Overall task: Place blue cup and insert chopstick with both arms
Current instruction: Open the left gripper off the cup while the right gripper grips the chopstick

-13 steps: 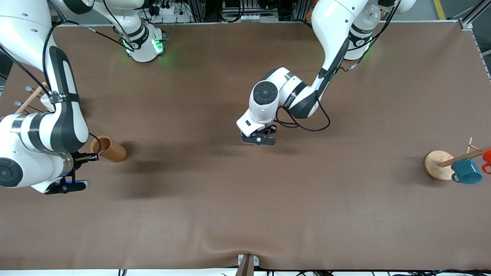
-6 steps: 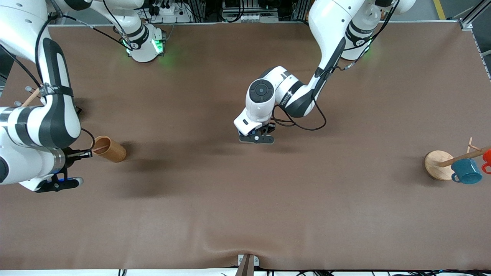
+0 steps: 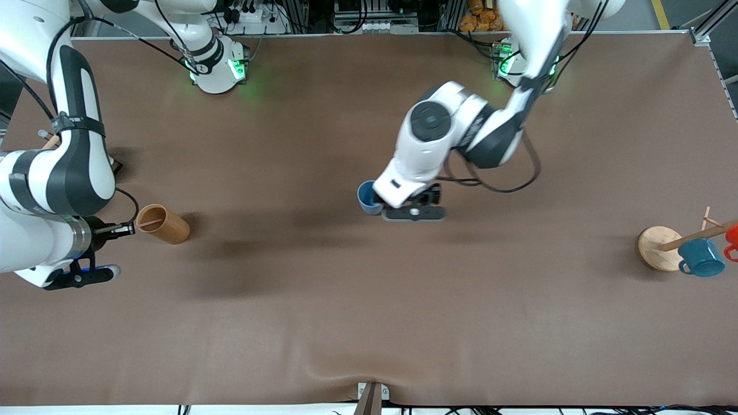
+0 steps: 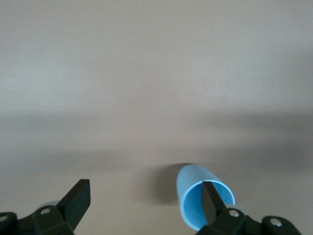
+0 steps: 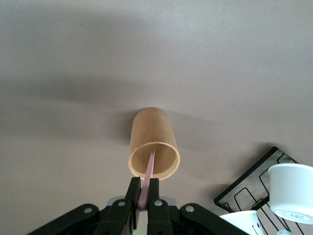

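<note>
Blue cup (image 3: 365,197) stands beside the wide-open left gripper (image 3: 414,214); right gripper (image 5: 144,198) pinches the chopstick (image 5: 148,172) over the wooden cup (image 3: 162,223).

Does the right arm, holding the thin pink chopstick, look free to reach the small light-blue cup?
Probably yes: the wooden cup and bare table lie between them, but the left gripper, open, hangs right beside the blue cup.

Even, fairly bright overhead light on the matte brown surface (image 3: 519,323); no glare. Soft, wide shadows lie under both arms, darkest nr the wooden cup (image 3: 163,223) & mid-surface. Green LED glow spills from the arm bases. Front view sharp, slight bend at edges. Left wrist view pale, washed out, hazy w/ soft shadow bands. Right wrist view clearer; its corners dim.
</note>
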Controlling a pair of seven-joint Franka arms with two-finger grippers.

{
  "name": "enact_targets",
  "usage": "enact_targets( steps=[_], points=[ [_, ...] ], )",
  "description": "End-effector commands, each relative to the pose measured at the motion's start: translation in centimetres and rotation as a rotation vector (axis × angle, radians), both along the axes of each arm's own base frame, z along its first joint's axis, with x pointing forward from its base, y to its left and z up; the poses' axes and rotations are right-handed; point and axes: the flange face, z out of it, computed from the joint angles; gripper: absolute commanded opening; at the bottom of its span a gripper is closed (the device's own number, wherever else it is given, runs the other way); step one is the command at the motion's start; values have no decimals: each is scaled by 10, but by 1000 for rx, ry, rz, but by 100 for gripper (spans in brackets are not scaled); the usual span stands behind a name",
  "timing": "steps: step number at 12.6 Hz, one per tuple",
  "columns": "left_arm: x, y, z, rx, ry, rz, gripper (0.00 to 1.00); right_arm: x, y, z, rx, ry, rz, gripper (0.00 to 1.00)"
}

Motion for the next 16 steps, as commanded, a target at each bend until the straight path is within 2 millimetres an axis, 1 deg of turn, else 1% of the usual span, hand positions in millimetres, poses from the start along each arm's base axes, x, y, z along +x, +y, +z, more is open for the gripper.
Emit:
enact_targets(
  steps=[1,2,3,4,5,7,8,9,10,11,12,13,15,16],
  points=[
    [13,49,69,38,-8,59,100,-5,7,27,4,-25,22,0],
    [17,68,91,55,5,84,100,-5,12,28,1,-27,32,0],
    [31,99,113,55,4,128,100,-5,14,29,-1,-28,34,0],
    [39,125,130,51,0,166,100,-4,14,32,-1,-34,35,0],
    [42,145,143,47,-8,196,100,-5,14,33,-1,-27,34,0],
    [52,171,149,45,-16,239,100,-6,20,39,-1,-27,41,0],
    [58,188,152,40,-16,266,100,-7,25,44,-7,-24,49,0],
    [57,198,157,43,-16,278,100,-7,31,51,-8,-31,65,0],
    [50,208,177,45,-25,289,100,-6,36,56,-11,-36,92,0],
    [46,216,186,47,-27,290,100,-6,39,58,-32,-37,125,0],
    [43,230,194,56,-20,269,100,-6,45,59,-45,-36,160,0],
    [42,234,196,62,-12,237,100,-6,47,61,-57,-36,184,0],
    [40,249,193,82,30,247,100,-7,53,71,-84,-51,208,0],
    [40,264,197,85,35,252,100,-8,59,72,-93,-53,219,0]
  ],
)
